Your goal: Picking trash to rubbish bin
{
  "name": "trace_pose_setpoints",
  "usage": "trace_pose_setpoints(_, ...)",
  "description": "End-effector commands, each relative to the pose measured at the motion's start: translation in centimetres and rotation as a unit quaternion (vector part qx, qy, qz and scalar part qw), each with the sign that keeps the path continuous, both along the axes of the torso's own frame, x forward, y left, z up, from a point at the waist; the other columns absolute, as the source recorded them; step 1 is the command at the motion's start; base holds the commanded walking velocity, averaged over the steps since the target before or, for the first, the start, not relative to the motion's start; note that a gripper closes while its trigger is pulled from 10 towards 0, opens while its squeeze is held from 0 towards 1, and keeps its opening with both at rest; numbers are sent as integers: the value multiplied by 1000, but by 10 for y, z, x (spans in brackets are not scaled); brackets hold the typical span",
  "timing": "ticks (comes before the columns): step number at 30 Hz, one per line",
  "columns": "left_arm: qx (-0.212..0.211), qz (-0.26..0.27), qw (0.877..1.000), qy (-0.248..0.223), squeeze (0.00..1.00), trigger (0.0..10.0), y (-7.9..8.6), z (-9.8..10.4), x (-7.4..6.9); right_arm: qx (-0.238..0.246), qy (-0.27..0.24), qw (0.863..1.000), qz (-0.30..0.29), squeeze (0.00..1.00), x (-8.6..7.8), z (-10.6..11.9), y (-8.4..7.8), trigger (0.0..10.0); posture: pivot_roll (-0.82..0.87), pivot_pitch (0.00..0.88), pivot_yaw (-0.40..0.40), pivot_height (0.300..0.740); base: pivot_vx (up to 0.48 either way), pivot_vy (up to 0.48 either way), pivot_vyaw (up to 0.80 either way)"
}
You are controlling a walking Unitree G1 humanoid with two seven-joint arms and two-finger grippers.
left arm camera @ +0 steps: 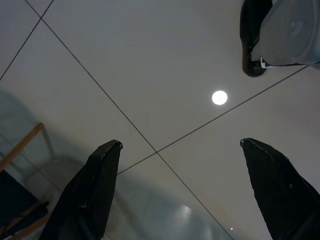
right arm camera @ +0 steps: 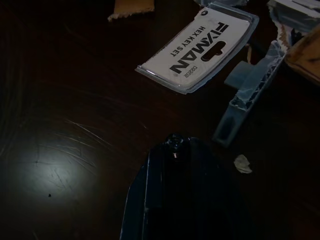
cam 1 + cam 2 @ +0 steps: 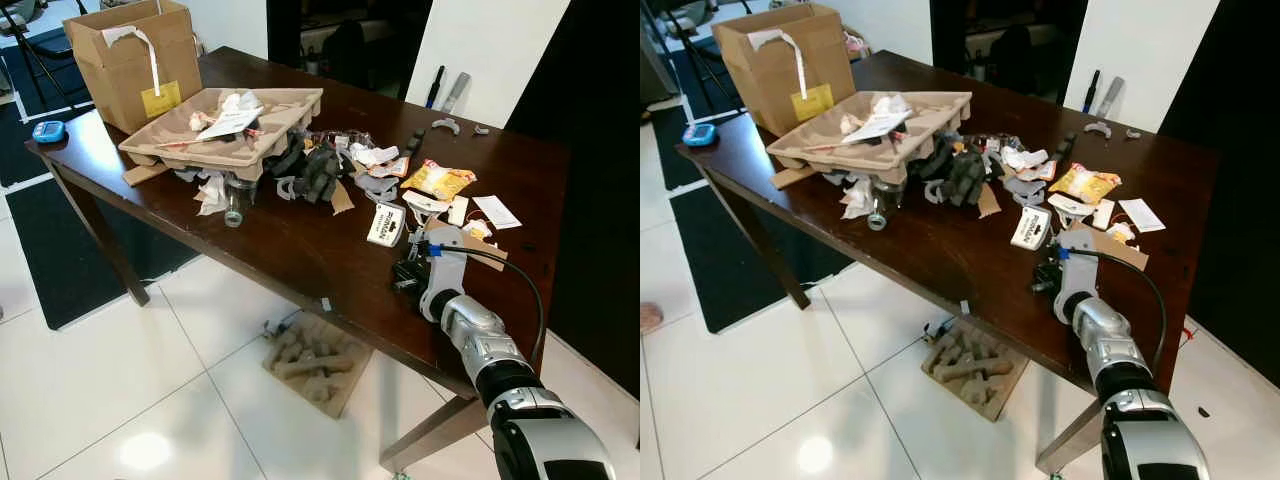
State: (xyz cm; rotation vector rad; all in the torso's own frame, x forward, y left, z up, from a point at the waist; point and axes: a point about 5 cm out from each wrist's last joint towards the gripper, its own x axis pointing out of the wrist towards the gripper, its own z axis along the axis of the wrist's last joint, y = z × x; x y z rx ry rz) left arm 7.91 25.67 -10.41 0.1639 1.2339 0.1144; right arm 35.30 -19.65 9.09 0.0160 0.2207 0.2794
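Observation:
Trash is scattered over the dark wooden table (image 3: 290,250): a white hex key set package (image 3: 385,224), a yellow snack wrapper (image 3: 437,180), crumpled paper and grey foam pieces (image 3: 310,170). My right gripper (image 3: 408,275) rests low over the table near its front edge, just short of the package (image 2: 200,47). Its fingers (image 2: 175,150) are shut together with nothing seen between them. A grey corrugated plastic strip (image 2: 247,95) and a small paper scrap (image 2: 243,163) lie beside them. My left gripper (image 1: 180,144) hangs open over the tiled floor.
A moulded cardboard tray (image 3: 225,125) with paper in it and an open cardboard box (image 3: 130,60) stand at the table's far left. A glass bottle (image 3: 236,205) lies under the tray's edge. A blue device (image 3: 48,131) sits on the left corner. Cardboard packing (image 3: 315,362) lies on the floor under the table.

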Motion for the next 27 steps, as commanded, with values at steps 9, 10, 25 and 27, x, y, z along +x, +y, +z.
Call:
trace_pose_setpoints(9, 87, 204, 963, -155, 0, 10000, 65, 37, 38, 292, -115, 947, 69, 0, 3, 45, 8, 0, 112, 108, -19, 740, 0, 0, 0)
trace_pose_setpoints(10, 101, 216, 948, -212, 0, 10000, 78, 53, 57, 311, -125, 939, 81, 0, 3, 49, 10, 0, 120, 108, -19, 740, 0, 0, 0)
trace_pose_setpoints(25, -78, -4, 798, -598, 0, 10000, 20, 183, 192, 321, -101, 941, 26, 0, 10, 50, 2, 10000, 133, 115, -24, 740, 0, 0, 0)
trace_pose_setpoints(27, -88, -20, 785, -612, 0, 10000, 15, 195, 197, 322, -98, 942, 8, 0, 12, 50, -1, 10000, 133, 115, -24, 740, 0, 0, 0)
